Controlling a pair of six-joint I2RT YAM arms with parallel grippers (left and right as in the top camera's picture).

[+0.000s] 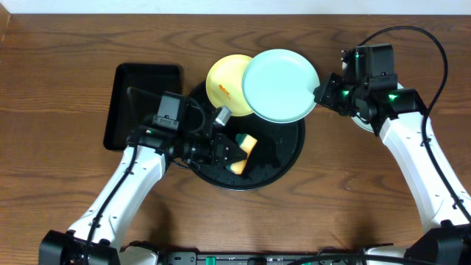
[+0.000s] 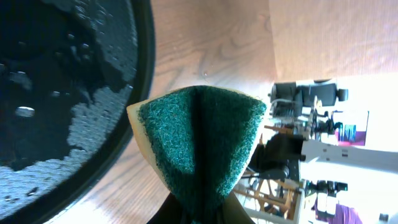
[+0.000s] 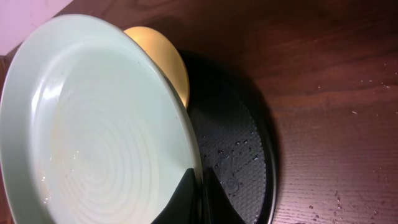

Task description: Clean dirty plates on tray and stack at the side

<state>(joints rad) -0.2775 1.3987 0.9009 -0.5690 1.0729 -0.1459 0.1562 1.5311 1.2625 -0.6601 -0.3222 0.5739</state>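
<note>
My right gripper is shut on the rim of a pale mint-blue plate and holds it tilted above the far side of the round black tray. In the right wrist view the fingers pinch the plate's edge. A pale yellow plate with orange smears lies partly under it on the tray's far-left rim, and it also shows in the right wrist view. My left gripper is shut on a yellow-and-green sponge over the wet tray. The sponge fills the left wrist view beside the tray.
A smaller rectangular black tray lies at the left. A pale round edge shows under my right arm; I cannot tell what it is. Brown tabletop surrounds the tray.
</note>
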